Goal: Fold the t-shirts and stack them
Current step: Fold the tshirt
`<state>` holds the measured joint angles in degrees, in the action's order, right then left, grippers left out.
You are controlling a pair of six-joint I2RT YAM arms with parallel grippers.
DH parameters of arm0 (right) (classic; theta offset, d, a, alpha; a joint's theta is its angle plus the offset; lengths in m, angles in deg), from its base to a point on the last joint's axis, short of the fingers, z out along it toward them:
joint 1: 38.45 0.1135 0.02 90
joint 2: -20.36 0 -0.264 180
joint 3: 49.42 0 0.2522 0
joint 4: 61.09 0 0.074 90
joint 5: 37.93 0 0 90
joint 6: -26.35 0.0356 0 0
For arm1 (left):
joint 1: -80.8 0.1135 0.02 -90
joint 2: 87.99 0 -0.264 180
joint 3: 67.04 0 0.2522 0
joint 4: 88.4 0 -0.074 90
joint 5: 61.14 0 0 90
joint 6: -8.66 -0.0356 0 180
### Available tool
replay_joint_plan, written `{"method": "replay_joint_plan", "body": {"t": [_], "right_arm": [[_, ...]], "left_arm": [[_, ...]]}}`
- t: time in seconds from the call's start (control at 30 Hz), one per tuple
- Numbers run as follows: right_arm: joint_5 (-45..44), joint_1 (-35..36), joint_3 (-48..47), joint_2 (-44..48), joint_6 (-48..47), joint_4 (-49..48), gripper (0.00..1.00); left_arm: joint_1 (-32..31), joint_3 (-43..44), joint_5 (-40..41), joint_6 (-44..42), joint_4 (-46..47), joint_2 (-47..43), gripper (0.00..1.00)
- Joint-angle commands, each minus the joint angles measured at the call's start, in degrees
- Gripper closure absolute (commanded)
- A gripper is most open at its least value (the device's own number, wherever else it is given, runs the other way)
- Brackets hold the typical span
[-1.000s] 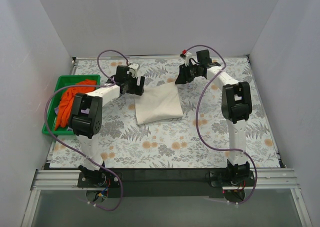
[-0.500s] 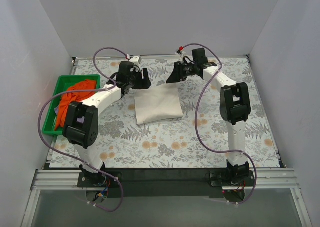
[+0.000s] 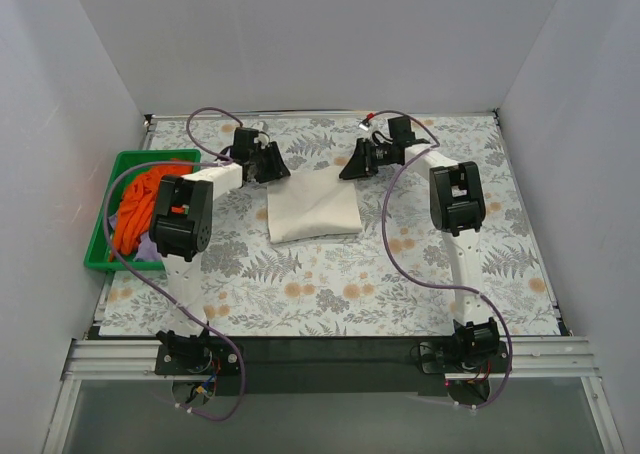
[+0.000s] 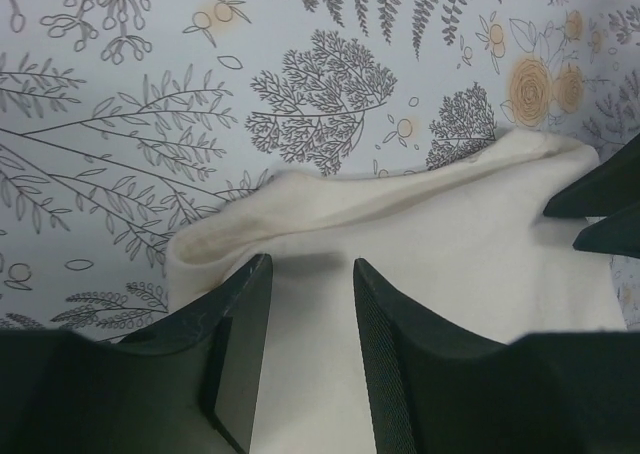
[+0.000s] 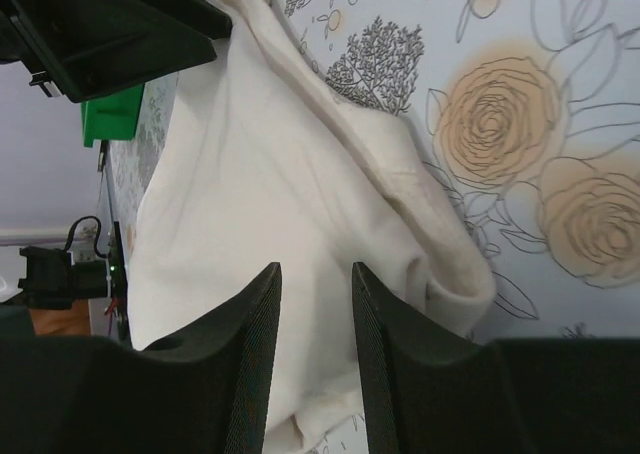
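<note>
The cream t-shirt (image 3: 312, 207) lies folded in a rough square on the flowered table cover, also seen in the left wrist view (image 4: 420, 274) and the right wrist view (image 5: 260, 204). My left gripper (image 3: 277, 168) hangs over its far left corner, jaws open and empty (image 4: 310, 274). My right gripper (image 3: 346, 167) hangs over its far right corner, jaws open and empty (image 5: 315, 279). The orange t-shirt (image 3: 135, 206) lies bunched in the green tray (image 3: 100, 236). A bit of the lavender t-shirt (image 3: 148, 246) shows under it.
The green tray stands at the left edge of the table by the white side wall. Purple cables loop from both arms over the table. White walls close in the back and both sides.
Both arms have lowered, and both grippers have moved in over the far corners of the cream t-shirt. The shirt has hardly moved.
</note>
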<state>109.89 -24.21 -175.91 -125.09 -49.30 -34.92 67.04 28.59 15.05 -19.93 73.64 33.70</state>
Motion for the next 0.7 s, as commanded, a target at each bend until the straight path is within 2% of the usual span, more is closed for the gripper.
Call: {"method": "replay_joint_plan", "body": {"t": [0.0, 0.13, 0.27, 0.4, 0.5, 0.57, 0.67], "right_arm": [[-1.14, -2.02, -2.59, 0.51, 2.35, -2.56, 0.64], [-1.66, -1.76, 1.17, 5.69, 3.14, -3.09, 0.64], [-3.24, -0.71, 8.02, 16.56, 5.24, -4.23, 0.64], [-6.30, 3.41, 15.07, 25.02, 9.46, -5.72, 0.64], [-8.07, 7.01, 21.64, 29.77, 17.97, -11.24, 0.64], [-9.99, 9.13, 27.87, 31.97, 25.00, -20.08, 0.64], [-13.34, 10.10, 31.94, 31.46, 28.35, -23.11, 0.63]], "left_arm": [[1.45, 0.58, -1.57, 0.91, -0.27, -0.74, 0.62], [1.45, -0.65, -3.59, 2.22, -0.89, -5.47, 0.58], [0.84, -3.81, -5.01, 5.73, -2.12, -13.74, 0.55], [-1.53, -7.77, -4.92, 7.94, -4.31, -21.57, 0.54], [-3.64, -11.45, -5.00, 9.95, -6.25, -25.70, 0.54], [-5.66, -14.87, -5.27, 11.28, -6.25, -27.37, 0.55], [-9.52, -16.91, -4.30, 11.98, -6.08, -26.77, 0.55]]}}
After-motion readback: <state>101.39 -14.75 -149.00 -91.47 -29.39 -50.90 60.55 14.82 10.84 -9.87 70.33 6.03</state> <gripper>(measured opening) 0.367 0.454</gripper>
